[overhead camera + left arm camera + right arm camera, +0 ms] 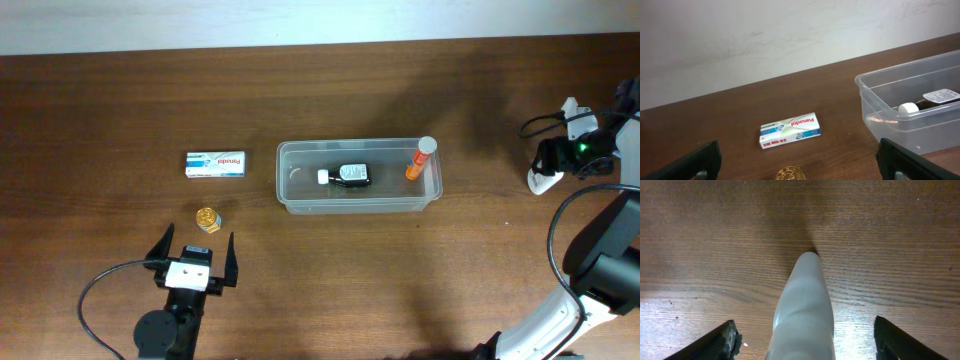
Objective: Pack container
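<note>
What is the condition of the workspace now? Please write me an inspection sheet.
Surface: brown wooden table.
Job's things: clear container holds a dark bottle and an orange tube; Panadol box and gold-capped jar lie outside.
Clutter: nothing seen.
Grippers: left gripper open, empty; right gripper open, a white tapered object between its fingers.
Cables: black left cable and right cable along the arms, above the table.
Surroundings: pale wall behind the table.

We read one brand name, "Panadol", printed in red on the white and blue box (790,130) lying on the surface. In the left wrist view the word stands upside down. A red strip at the box's lower corner carries small print that we cannot make out. From overhead the same word shows only faintly. The label on the dark bottle (941,96) inside the container (890,117) is too blurred to read.
</note>
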`<state>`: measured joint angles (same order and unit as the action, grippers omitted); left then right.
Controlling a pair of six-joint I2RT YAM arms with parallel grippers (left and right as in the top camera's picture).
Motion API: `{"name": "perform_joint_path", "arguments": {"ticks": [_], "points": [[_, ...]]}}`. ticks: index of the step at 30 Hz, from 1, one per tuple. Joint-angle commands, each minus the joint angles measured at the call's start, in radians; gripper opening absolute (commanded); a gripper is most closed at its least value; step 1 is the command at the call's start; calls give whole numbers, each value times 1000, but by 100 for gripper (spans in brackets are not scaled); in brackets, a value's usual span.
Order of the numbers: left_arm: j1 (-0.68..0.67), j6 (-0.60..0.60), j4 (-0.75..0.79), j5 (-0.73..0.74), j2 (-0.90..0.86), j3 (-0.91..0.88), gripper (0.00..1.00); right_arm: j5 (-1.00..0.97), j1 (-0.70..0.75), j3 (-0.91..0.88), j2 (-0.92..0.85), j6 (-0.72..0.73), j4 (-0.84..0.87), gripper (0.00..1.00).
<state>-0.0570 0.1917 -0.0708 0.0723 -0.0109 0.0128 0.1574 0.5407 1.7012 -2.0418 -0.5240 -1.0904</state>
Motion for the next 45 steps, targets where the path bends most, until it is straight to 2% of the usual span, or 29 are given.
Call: {"name": "perform_joint_path", "arguments": {"ticks": [1,6,13,17,30,37,45], "points": [[-4,16,-2,14,5,-4,99,16,3,-10,-16,-3,3,73],[-4,16,-2,14,5,-4,99,16,3,-10,-16,1,3,55],[-4,16,-2,14,5,-4,99,16,3,-10,-16,1,3,46],[-4,16,-2,14,5,-4,99,21,3,-10,-16,8,6,34],[-4,16,-2,14,5,-4,99,79,3,16,-16,43,-23,25],[-4,16,-2,14,5,-4,99,187,3,151,-2,69,-141,24],[-4,16,-2,14,5,-4,99,352,-16,408,45,69,-372,24]]}}
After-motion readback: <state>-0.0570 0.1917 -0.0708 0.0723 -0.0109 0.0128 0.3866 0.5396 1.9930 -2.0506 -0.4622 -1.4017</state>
